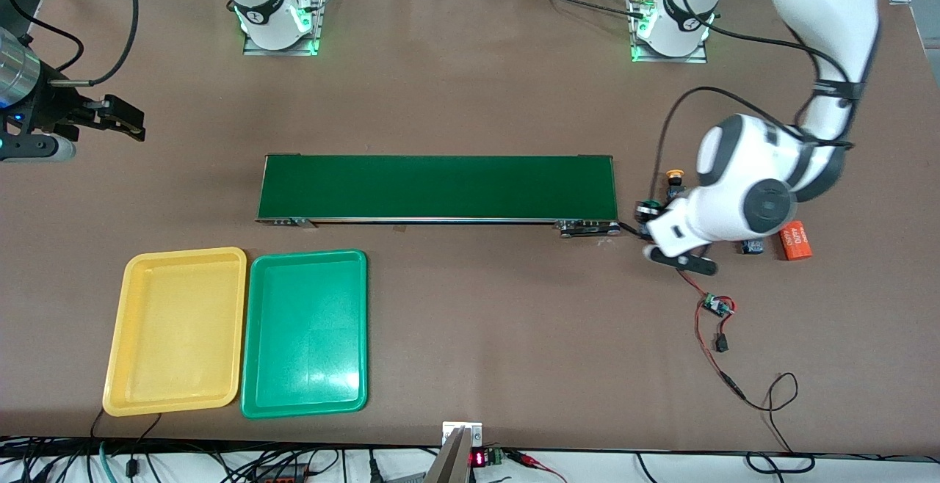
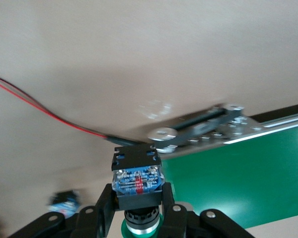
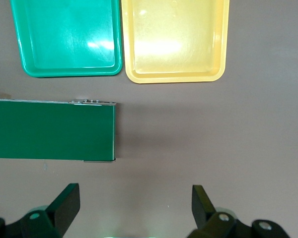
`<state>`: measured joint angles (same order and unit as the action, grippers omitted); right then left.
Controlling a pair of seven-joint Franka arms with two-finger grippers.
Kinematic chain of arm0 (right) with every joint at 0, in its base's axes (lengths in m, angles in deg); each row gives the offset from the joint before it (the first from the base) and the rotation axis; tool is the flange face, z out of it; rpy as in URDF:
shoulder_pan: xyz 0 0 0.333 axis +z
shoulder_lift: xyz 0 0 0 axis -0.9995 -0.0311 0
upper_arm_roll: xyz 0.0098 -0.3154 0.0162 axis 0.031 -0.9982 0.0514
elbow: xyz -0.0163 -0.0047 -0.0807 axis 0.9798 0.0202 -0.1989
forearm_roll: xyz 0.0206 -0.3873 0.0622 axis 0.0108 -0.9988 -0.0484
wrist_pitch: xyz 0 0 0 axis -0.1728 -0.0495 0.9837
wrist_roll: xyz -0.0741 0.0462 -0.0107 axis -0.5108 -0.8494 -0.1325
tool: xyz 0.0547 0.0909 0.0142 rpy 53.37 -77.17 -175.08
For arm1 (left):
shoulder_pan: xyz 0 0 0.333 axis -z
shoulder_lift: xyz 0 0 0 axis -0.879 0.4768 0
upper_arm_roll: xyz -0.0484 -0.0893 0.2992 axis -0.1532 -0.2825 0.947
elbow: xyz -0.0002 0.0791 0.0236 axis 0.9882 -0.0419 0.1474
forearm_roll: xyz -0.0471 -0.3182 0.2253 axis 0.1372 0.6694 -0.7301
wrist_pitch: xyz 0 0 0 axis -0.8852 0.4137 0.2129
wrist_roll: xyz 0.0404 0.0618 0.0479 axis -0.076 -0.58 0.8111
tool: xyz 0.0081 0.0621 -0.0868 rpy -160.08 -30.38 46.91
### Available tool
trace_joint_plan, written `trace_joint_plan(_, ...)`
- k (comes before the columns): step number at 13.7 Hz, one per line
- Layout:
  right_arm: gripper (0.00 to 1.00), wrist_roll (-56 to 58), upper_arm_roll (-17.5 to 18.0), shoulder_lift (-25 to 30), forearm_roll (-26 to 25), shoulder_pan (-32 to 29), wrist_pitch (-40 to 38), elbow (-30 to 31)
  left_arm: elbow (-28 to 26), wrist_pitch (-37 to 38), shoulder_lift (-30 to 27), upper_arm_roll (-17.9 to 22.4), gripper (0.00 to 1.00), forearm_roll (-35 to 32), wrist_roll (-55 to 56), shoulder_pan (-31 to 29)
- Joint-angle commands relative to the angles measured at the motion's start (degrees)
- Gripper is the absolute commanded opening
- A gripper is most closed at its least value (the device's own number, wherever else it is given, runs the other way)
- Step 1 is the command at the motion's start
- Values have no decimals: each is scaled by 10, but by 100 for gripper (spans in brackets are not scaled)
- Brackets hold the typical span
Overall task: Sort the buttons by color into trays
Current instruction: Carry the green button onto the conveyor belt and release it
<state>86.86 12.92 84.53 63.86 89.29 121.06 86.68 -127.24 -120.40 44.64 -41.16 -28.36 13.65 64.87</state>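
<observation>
My left gripper (image 1: 651,220) hangs low over the table just off the conveyor's end at the left arm's end. It is shut on a green-capped button (image 2: 137,181), whose black-blue body sticks out past the fingers (image 2: 103,208). A yellow-capped button (image 1: 673,175) stands on the table close by, partly hidden by the wrist. A blue body (image 1: 750,247) peeks out under the left arm. The yellow tray (image 1: 176,329) and green tray (image 1: 305,332) lie empty side by side, nearer the front camera than the belt. My right gripper (image 1: 121,120) waits open over the right arm's end of the table.
The long dark green conveyor belt (image 1: 437,188) crosses the middle of the table. An orange cylinder (image 1: 795,241) lies beside the left arm. A small circuit board (image 1: 716,306) with red and black wires trails toward the front edge.
</observation>
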Motion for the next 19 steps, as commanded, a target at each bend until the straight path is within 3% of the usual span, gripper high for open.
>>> trace_joint_plan(1,100,8,5,-30,-8,2,11,-8,-35,-3,-32,-2,2,-10,56,31)
trace_joint_plan(6,100,10,7,-39,-15,2,12,-5,-133,-124,-55,-46,3,-8,90,31)
trace_joint_plan(11,100,32,6,-35,-15,0,-41,-5,-149,-147,-57,-83,4,-7,161,33)
trace_joint_plan(12,100,29,6,-34,-14,1,-40,-4,-155,-153,-58,-83,9,-7,166,35)
trace_joint_plan(13,100,27,6,-33,-9,0,-37,-5,-155,-153,-55,-84,46,-7,167,37)
trace_joint_plan(14,100,27,6,-32,-7,0,-32,-5,-155,-153,-56,-83,99,-5,161,37)
trace_joint_plan(19,100,25,6,-35,4,-3,-15,-5,-152,-146,-105,-62,100,-4,161,17)
